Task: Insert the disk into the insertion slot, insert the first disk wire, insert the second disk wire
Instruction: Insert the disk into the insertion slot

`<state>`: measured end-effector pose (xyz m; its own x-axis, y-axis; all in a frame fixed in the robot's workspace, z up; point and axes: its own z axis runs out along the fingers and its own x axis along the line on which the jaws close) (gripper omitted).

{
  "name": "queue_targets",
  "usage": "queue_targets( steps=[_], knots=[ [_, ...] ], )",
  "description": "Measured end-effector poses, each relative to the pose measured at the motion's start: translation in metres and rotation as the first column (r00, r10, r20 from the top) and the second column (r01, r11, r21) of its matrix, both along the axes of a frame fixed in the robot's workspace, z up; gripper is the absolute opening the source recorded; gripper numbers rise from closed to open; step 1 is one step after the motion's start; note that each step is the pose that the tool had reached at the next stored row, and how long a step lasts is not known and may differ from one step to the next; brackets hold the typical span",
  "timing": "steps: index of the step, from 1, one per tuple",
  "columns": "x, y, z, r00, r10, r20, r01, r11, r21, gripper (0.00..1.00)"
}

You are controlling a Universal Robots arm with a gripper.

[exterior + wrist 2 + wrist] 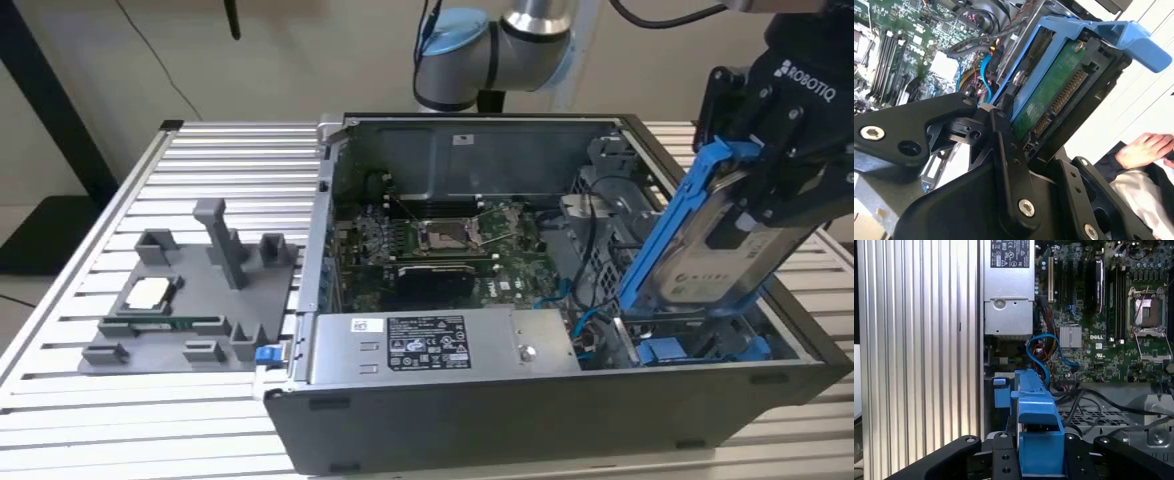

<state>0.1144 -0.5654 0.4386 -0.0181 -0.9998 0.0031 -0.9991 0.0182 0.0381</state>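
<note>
The disk (701,265), a silver-grey drive in a bright blue carrier, hangs tilted over the right end of the open computer case as the exterior view shows it. My gripper (763,188) is shut on its upper part. The disk's lower end sits just above the insertion slot (694,348), a dark cage bay with blue plastic parts. In the second wrist view the disk (1054,95) shows its green circuit board and connectors between my black fingers (1004,145). The blue carrier (1036,412) stands end-on in the first wrist view. A blue wire (1041,347) loops inside the case near the bay.
The silver power-supply box (427,345) lies along the case's front wall, with the motherboard (441,240) behind it. A grey fixture tray (187,300) rests on the slatted aluminium table (134,420) at the exterior view's left. A person's hand (1144,149) shows beyond the case.
</note>
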Motion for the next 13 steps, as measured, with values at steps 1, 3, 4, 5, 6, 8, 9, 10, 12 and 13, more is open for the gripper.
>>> queue_targets(
  steps=[1,3,4,5,6,8,9,10,12,13],
  knots=[
    [0.0000,0.0000,-0.0007,1.0000,0.000,0.0000,0.000,1.0000,-0.0001,0.32],
    [0.0000,0.0000,-0.0017,1.0000,0.000,0.0000,0.000,1.0000,0.0000,0.32],
    [0.0000,0.0000,-0.0021,1.0000,0.000,0.0000,0.000,1.0000,-0.0002,0.32],
    [0.0000,0.0000,-0.0026,1.0000,0.000,0.0000,0.000,1.0000,-0.0001,0.32],
    [0.0000,0.0000,-0.0028,1.0000,0.000,0.0000,0.000,1.0000,-0.0002,0.32],
    [0.0000,0.0000,-0.0029,1.0000,0.000,0.0000,0.000,1.0000,-0.0003,0.32],
    [0.0000,0.0000,-0.0030,1.0000,0.000,0.0000,0.000,1.0000,-0.0002,0.32],
    [0.0000,0.0000,-0.0031,1.0000,0.000,0.0000,0.000,1.0000,-0.0001,0.32],
    [0.0000,0.0000,-0.0033,1.0000,0.000,0.0000,0.000,1.0000,0.0000,0.32],
    [0.0000,0.0000,-0.0035,1.0000,0.000,0.0000,0.000,1.0000,0.0001,0.32]
  ],
)
